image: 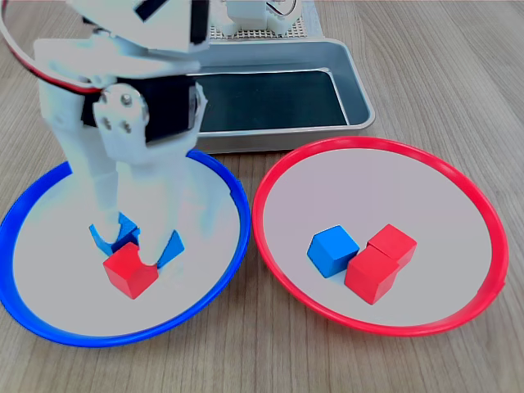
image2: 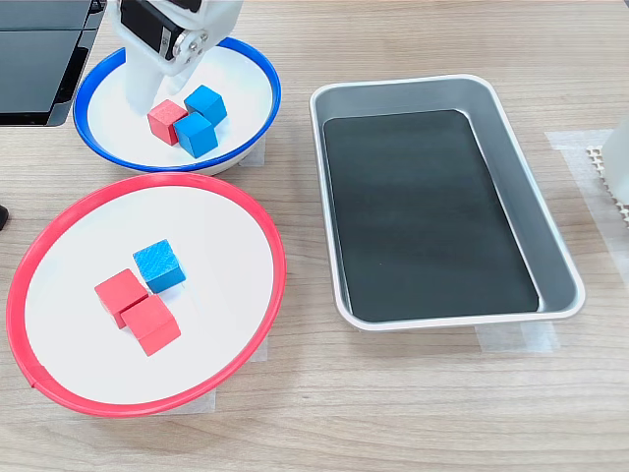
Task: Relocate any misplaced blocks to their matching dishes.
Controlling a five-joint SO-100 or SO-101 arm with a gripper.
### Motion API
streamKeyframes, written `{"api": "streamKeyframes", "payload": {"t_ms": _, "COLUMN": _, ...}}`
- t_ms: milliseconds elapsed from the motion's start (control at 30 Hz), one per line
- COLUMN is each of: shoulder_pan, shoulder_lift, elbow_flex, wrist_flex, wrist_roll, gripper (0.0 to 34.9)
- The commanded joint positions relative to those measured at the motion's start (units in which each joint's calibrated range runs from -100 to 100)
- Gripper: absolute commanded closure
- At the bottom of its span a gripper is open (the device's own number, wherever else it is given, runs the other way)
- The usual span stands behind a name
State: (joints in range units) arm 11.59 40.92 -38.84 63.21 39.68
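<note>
Directly under claw (image: pixel 131 233): red block (image: pixel 130 271) in blue-rimmed dish (image: pixel 214 270), two blue blocks (image2: pixel 200 120) touching it, just behind. Claw fingers spread apart, gripping nothing, tips low over blue pair. Beside claw, apart: red-rimmed dish (image: pixel 458 184) with blue block (image: pixel 332 250), two red blocks (image: pixel 381 262). Behind claw: grey tray (image: pixel 356 90).

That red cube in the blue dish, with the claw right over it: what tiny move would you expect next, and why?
Probably a short drop, then closing. In the first exterior view the gripper hangs open just above the red cube, which sits in the blue dish against two blue cubes, so it is the misplaced one. The fingers look nearly astride it but not gripping.
</note>
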Motion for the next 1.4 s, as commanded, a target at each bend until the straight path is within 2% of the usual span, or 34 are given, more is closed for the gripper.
{"api": "streamKeyframes", "payload": {"t_ms": 0, "shoulder_pan": 0.8, "shoulder_lift": 0.1, "elbow_flex": -3.0, "wrist_flex": -1.3, "wrist_roll": 0.8, "gripper": 23.5}}
{"api": "streamKeyframes", "payload": {"t_ms": 500, "shoulder_pan": 2.4, "shoulder_lift": 3.9, "elbow_flex": -5.6, "wrist_flex": -3.2, "wrist_roll": 2.3, "gripper": 21.3}}
{"api": "streamKeyframes", "payload": {"t_ms": 1367, "shoulder_pan": 0.7, "shoulder_lift": 8.2, "elbow_flex": -7.8, "wrist_flex": -3.5, "wrist_roll": 2.5, "gripper": 21.8}}
